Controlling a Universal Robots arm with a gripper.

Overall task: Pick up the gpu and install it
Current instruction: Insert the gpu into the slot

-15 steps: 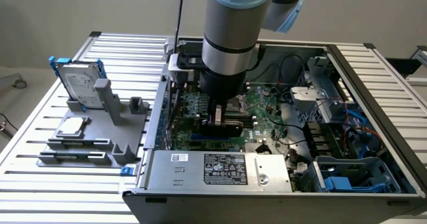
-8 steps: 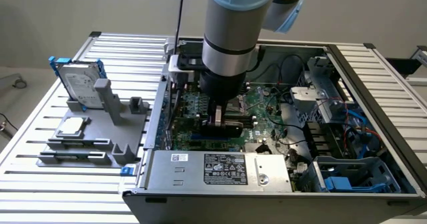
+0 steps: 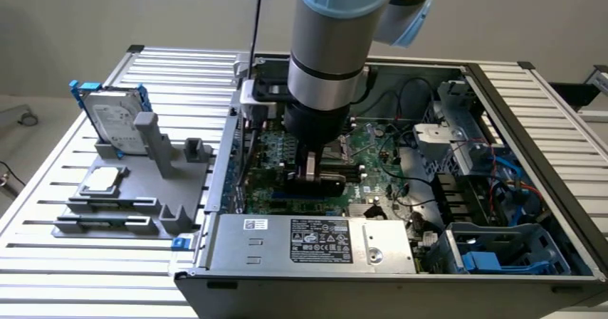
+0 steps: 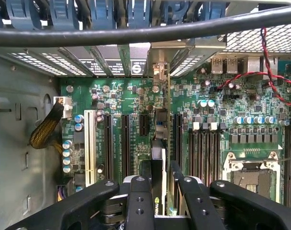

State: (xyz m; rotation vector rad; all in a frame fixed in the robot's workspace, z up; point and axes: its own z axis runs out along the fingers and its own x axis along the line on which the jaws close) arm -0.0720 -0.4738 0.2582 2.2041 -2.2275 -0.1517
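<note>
While the gpu (image 4: 160, 122) stands over the slots (image 4: 125, 143): keep it edge-on and parallel to them, bracket end squared to the case (image 3: 532, 112) wall, I judge.
gripper (image 4: 161, 184): fingers pinch the card's upper edge.
gpu, where: centre of the exterior view, low over the motherboard (image 3: 380, 159).
arm (image 3: 328, 48): wrist plumb, reaching straight down into the case.
</note>
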